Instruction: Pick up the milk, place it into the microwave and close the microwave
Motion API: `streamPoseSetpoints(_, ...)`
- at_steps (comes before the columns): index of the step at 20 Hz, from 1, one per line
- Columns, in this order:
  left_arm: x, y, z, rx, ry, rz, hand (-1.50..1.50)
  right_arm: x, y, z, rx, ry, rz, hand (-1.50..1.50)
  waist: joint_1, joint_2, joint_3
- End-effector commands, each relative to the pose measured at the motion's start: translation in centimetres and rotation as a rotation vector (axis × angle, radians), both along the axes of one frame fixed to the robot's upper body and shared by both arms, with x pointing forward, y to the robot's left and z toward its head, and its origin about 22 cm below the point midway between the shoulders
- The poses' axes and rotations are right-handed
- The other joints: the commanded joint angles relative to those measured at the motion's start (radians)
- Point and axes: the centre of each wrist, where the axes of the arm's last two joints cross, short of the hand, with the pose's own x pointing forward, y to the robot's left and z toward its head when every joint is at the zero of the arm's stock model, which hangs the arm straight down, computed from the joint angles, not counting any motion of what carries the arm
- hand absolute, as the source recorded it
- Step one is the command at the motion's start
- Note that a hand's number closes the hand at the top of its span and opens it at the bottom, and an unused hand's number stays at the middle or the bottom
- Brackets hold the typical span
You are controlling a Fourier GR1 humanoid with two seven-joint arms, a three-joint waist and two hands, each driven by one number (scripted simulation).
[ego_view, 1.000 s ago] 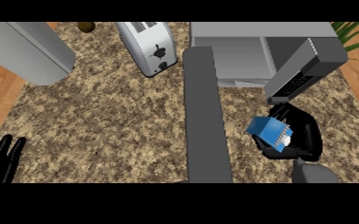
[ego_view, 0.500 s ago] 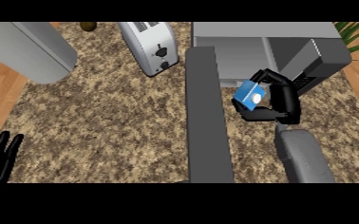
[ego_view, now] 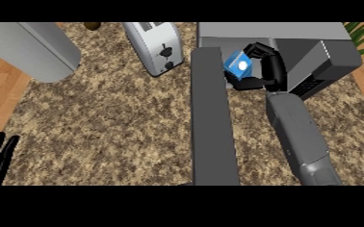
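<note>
At upper right of head view: grey box-shaped microwave (ego_view: 284,34), pale cavity facing down-view, long dark-grey microwave door (ego_view: 212,125) swung wide open, stretching from cavity's left edge to lower edge of view. Right hand (ego_view: 265,69), black, at end of grey right forearm (ego_view: 302,134), curled round small blue milk carton (ego_view: 239,65) with white patch on its face. Carton pinched between fingers above and thumb below, tilted, held just at cavity mouth, right beside door's hinge end. Cannot tell whether carton has crossed threshold or touches cavity floor. Dark panel of microwave (ego_view: 323,67) just right of hand.

Progress, as judgement: pick-up done, carton lifted and carried to microwave. Placing step in hand, not finished, since fingers wrap carton. Left to do: push carton further into cavity, set down upright, let go, pull hand clear, swing door shut. Door long and fully open, so closing likely needs sweep from far end; forearm currently on inner side of door, in way of its swing.

At lower left edge: left hand (ego_view: 7,149), black fingers straight and relaxed, pointing up, resting, holding nothing, well apart from microwave.

Elsewhere on speckled brown stone counter (ego_view: 107,125): silver two-slot toaster (ego_view: 156,48) up top beside door's hinge end; large rounded grey metal container (ego_view: 35,50) at upper left. Neither in way of task.
</note>
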Motion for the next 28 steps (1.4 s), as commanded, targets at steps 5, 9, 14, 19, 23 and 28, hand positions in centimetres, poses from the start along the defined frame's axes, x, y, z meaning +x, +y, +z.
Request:
streamPoseSetpoints(5,1.9,0.2,0.0,0.004,-0.018,-0.042,-1.5,3.2,-0.8,1.3,-0.063,-0.025,-0.052,1.5,0.039,0.022,0.002)
streamPoseSetpoints(9,1.3,1.7,-0.3,-0.004,-0.017,-0.065,-1.5,3.7,0.1,1.5,-0.101,-0.023,-0.076,1.5,0.054,0.023,0.001)
streamPoseSetpoints(14,2.5,-0.5,0.8,-0.004,-0.042,-0.096,-1.5,4.8,-1.5,3.7,-0.213,-0.063,-0.144,1.5,0.074,0.036,0.003)
streamPoseSetpoints(19,3.5,-0.8,0.3,-0.009,-0.055,-0.105,-1.5,5.3,-1.6,4.5,-0.194,-0.042,-0.214,1.5,0.096,0.05,0.003)
streamPoseSetpoints(23,4.1,-0.8,0.6,0.033,-0.051,-0.11,-1.5,5.6,-0.9,5.1,-0.149,-0.017,-0.385,1.5,0.11,0.06,0.003)
streamPoseSetpoints(28,4.5,-1.3,1.2,0.069,-0.06,-0.122,-1.5,5.9,-2.2,5.8,-0.275,-0.088,-0.512,1.5,0.125,0.067,0.003)
